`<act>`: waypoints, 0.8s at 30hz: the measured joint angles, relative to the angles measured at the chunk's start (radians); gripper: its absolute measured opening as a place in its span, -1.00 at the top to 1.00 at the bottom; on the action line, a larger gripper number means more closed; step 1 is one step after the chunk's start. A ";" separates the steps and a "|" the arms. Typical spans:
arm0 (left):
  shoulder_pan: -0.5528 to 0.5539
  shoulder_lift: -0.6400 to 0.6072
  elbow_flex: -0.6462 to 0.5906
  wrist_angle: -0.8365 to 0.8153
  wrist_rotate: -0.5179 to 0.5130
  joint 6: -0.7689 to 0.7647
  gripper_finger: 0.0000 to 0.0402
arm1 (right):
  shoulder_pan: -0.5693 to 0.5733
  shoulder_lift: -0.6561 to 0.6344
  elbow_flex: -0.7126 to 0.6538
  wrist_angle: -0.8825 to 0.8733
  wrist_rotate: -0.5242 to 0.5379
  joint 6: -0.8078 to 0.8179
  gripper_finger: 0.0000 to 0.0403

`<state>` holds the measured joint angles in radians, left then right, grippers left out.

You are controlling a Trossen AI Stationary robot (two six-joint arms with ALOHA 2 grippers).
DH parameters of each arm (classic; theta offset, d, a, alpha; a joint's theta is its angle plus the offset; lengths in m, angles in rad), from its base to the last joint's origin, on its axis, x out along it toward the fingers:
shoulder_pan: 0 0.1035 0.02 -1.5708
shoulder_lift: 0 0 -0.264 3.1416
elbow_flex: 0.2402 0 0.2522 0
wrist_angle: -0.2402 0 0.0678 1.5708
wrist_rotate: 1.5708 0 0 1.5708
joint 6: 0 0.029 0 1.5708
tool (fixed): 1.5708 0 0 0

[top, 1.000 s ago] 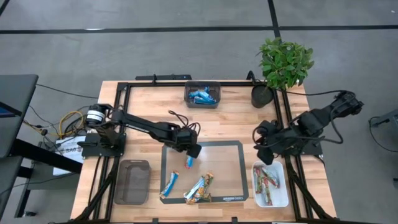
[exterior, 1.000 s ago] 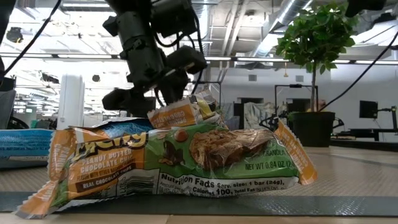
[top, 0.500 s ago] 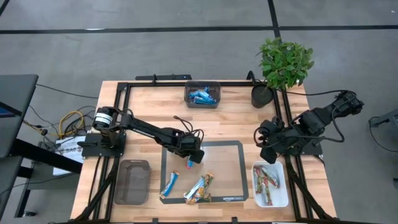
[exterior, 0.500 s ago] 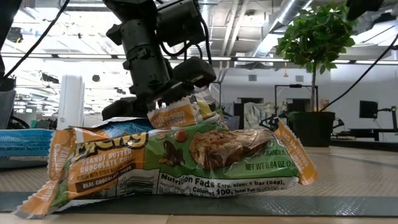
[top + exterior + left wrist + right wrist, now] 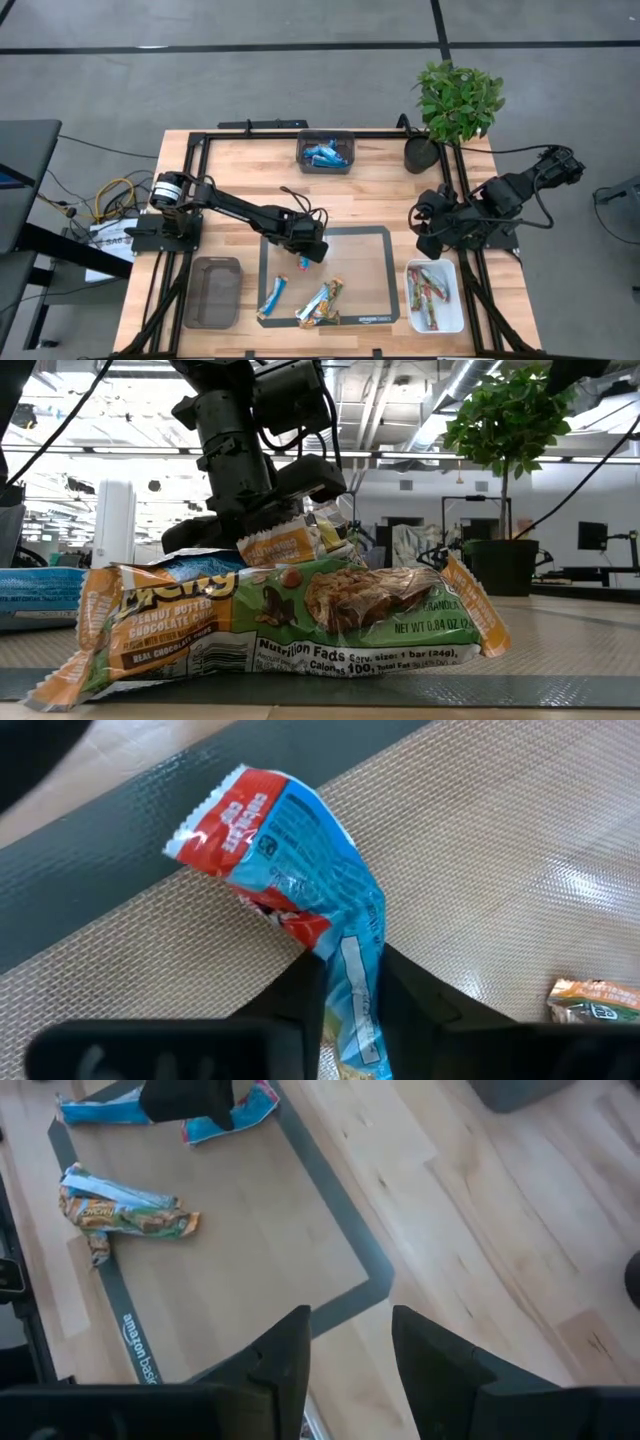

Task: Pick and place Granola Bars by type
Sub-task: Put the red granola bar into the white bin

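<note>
My left hand (image 5: 306, 258) reaches low across the mat (image 5: 370, 290), fingers clamped on the blue-and-red granola bar (image 5: 300, 890) lying just ahead, barely lower than before, while my right hand (image 5: 428, 240) waits open.

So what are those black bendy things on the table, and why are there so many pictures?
They are two robot arms. Each ends in a pinching tool. One camera looks down from above, one sits at table height, and one rides on each wrist. The left tool pinches a blue and red granola bar over the grey-edged mat. More bars lie on the mat. The right tool waits, open, above a white tray holding red bars. A dark tray holds blue bars, and a grey tray sits by the left arm. A potted plant stands in the corner.
</note>
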<state>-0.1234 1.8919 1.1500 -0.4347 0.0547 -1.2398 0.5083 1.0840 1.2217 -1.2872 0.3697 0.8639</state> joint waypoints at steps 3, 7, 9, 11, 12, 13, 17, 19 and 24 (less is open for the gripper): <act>0.000 0.000 0.000 0.003 0.000 0.003 0.73 | 0.000 0.000 0.000 0.000 0.031 0.015 0.34; 0.000 -0.014 0.023 0.006 -0.011 0.012 0.73 | 0.000 0.000 0.000 0.000 0.127 0.111 0.34; 0.000 -0.041 0.047 0.016 -0.043 0.021 0.72 | 0.000 0.000 -0.008 0.008 0.189 0.166 0.34; 0.000 -0.069 0.076 0.039 -0.084 0.046 0.73 | -0.015 0.000 -0.027 0.032 0.219 0.203 0.34; 0.000 -0.082 0.092 0.054 -0.106 0.066 0.73 | -0.028 0.000 -0.040 0.054 0.219 0.208 0.34; 0.000 -0.097 0.107 0.064 -0.128 0.085 0.73 | -0.041 0.000 -0.055 0.082 0.213 0.209 0.34; -0.005 -0.173 0.175 0.104 -0.234 0.182 0.74 | -0.101 0.001 -0.108 0.237 0.188 0.201 0.34; -0.010 -0.203 0.206 0.107 -0.278 0.245 0.74 | -0.133 0.000 -0.123 0.353 0.177 0.176 0.34; -0.017 -0.239 0.284 0.123 -0.313 0.428 0.74 | -0.217 0.000 -0.145 0.661 0.103 0.060 0.34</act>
<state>-0.1406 1.6525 1.4341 -0.3116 -0.2583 -0.8115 0.2908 1.0840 1.0767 -0.6259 0.4727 0.9235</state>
